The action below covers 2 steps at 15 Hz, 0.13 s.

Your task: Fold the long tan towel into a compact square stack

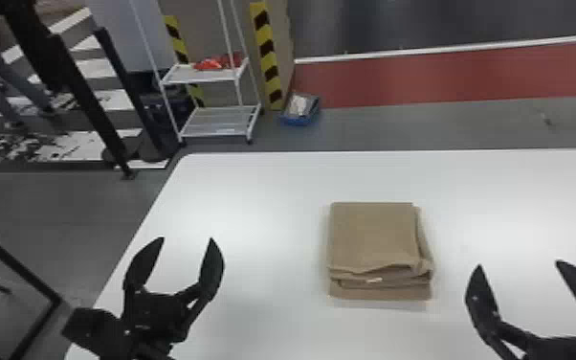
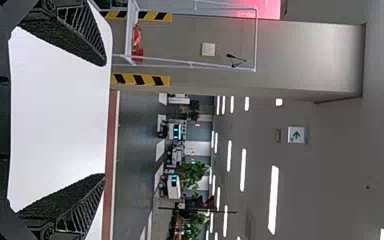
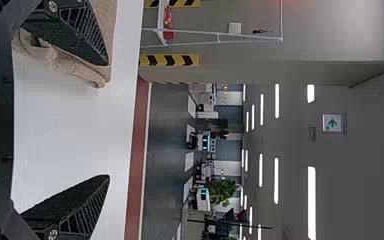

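Note:
In the head view my left gripper (image 1: 185,244) is open over the table's left part, well apart from the towel. My right gripper (image 1: 519,268) stands open to the right of the towel and a little nearer. The tan towel (image 1: 373,234) lies folded in a thick, roughly square stack, its layered edges toward me and slightly uneven. In the left wrist view the left gripper (image 2: 105,120) has nothing between its fingers. In the right wrist view the right gripper (image 3: 109,120) is also empty, and part of the towel (image 3: 67,65) shows behind one finger.
The white table (image 1: 253,191) reaches under both grippers, its left edge running beside the left one. Beyond it stand a white shelf rack (image 1: 220,129), striped posts and a blue bin (image 1: 300,109) on the floor.

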Motion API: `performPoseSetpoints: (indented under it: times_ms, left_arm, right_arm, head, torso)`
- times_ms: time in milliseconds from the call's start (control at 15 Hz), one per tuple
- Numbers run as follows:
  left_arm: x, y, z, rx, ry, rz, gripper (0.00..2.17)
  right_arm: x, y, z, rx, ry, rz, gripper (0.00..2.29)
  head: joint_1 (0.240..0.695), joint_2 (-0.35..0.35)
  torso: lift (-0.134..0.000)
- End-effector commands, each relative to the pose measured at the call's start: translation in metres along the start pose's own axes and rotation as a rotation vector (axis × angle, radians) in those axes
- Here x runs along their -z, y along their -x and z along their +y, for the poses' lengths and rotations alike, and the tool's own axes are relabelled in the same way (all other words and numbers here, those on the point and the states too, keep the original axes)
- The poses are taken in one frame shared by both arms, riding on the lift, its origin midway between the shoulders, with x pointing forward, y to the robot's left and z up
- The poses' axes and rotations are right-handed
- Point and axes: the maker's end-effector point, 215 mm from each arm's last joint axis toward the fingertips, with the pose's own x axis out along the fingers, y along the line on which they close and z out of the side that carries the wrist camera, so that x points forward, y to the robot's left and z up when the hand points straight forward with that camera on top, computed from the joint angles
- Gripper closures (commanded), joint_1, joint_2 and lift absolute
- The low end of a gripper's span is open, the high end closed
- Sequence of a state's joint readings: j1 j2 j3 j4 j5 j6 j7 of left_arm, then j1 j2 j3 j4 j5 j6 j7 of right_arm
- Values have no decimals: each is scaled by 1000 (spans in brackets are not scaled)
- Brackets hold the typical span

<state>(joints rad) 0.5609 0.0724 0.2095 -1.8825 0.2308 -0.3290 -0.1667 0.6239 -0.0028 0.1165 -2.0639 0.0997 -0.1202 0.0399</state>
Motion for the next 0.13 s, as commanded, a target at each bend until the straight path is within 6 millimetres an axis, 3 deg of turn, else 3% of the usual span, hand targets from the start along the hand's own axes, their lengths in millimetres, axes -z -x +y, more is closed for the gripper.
performPoseSetpoints:
  times_ms: [0, 67]
  left_arm:
    - [-4, 6, 2, -5, -5, -5, 83]
    - [-3, 6, 2, -6, -4, -2, 83]
  right_arm:
    - [-2, -1, 1, -1, 0, -4, 76]
    - [-3, -1, 1, -3, -1, -7, 76]
  head:
    - [695, 245]
    - [695, 247]
  torso:
    - [-122]
    - [-122]
